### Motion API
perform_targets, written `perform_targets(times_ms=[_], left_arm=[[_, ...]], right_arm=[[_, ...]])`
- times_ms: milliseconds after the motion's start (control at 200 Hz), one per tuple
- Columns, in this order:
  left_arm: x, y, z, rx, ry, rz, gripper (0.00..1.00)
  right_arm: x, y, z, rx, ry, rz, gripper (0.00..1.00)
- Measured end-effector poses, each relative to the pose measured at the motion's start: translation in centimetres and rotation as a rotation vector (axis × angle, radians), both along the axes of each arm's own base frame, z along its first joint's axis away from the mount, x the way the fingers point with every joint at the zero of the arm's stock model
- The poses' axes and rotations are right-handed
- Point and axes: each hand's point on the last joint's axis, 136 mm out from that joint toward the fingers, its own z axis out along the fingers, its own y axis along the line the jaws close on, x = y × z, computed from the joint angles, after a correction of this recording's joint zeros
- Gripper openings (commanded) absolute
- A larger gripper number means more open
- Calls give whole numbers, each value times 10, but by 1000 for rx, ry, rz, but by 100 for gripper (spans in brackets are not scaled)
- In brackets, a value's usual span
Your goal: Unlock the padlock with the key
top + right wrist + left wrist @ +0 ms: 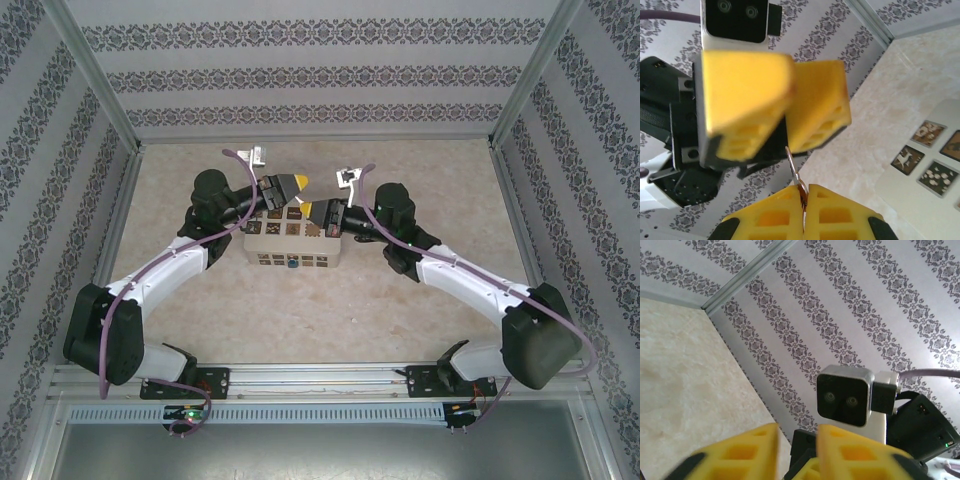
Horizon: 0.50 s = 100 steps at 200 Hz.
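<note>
Right gripper (804,195) has its jaws clamped on the key (794,170); left gripper (798,440), at 11 o'clock of it, has its jaws a little apart; the padlock (290,266) sits at the 6 o'clock edge of the white box (262,255).

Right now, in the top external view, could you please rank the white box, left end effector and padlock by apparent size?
1. white box
2. left end effector, likely nearer the camera
3. padlock, clearly smallest
</note>
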Motion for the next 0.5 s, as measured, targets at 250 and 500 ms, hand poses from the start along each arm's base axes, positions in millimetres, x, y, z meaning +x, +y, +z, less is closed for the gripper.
perform_targets(times_ms=[250, 500], left_arm=[[-9, 30, 1, 123, -60, 120, 59], [-41, 60, -38, 388, -116, 214, 71]], right_arm=[[-6, -20, -22, -167, -31, -47, 0], [2, -43, -56, -322, -17, -87, 0]])
